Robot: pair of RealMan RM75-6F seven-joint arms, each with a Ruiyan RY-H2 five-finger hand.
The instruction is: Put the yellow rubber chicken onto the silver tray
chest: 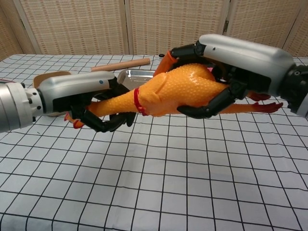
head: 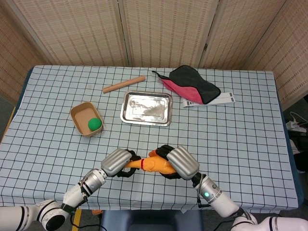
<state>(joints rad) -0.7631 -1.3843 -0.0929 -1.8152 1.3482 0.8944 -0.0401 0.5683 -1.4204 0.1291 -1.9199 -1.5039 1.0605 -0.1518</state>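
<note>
Left hand (chest: 91, 108) grips chicken (chest: 173, 91) neck, right hand (chest: 231, 62) clasps its body

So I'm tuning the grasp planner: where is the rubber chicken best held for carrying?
Probably around the fat body, from above, as the right hand wraps the rubber chicken now. That is its widest part, while the thin neck in the left hand looks likelier to flex.

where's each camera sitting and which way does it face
Head view: high above the near table edge, looking down at the silver tray; both forearms show.
Chest view: low, near table height, facing the far screens.
Shared: the left hand and right hand both holding the yellow rubber chicken.
</note>
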